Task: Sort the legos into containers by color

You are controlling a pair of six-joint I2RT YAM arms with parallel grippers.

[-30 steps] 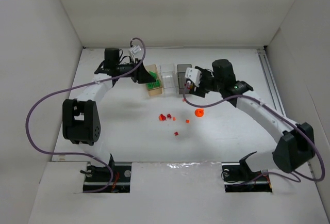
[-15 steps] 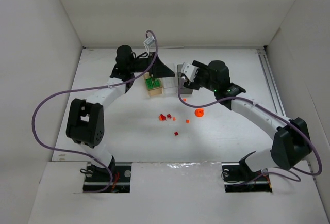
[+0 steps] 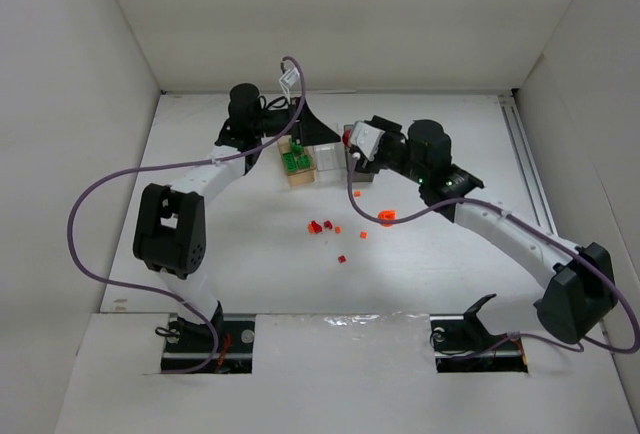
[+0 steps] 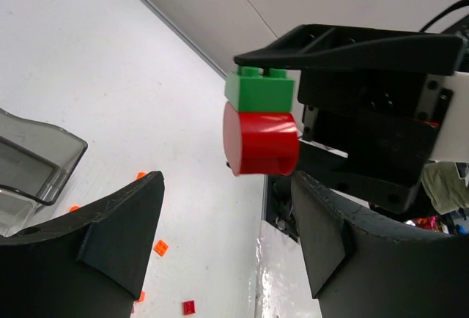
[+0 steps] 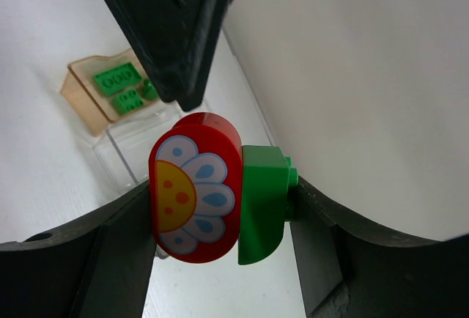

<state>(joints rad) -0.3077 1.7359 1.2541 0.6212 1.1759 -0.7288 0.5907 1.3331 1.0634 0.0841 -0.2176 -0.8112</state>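
My right gripper (image 5: 220, 201) is shut on a stacked piece: a red round brick with a flower face (image 5: 194, 186) joined to a green brick (image 5: 262, 204). It holds the piece in the air above the bins, at my right gripper (image 3: 352, 140) in the top view. My left gripper (image 4: 227, 186) is open and empty, its jaws facing that piece (image 4: 260, 124) from close by; in the top view it (image 3: 305, 135) is over the bins. The tan-orange bin (image 3: 298, 175) holds green legos (image 5: 117, 80). The clear bin (image 3: 325, 162) and the smoky grey bin (image 3: 358, 174) stand beside it.
Loose legos lie on the white table in front of the bins: red bricks (image 3: 315, 225), a red one (image 3: 342, 258), small orange ones (image 3: 363, 235) and a round orange piece (image 3: 386, 217). White walls enclose the table on the left, back and right.
My left gripper swung right from beside the tan bin to over the bins. My right gripper moved left and up with the piece, and the two grippers now face each other.
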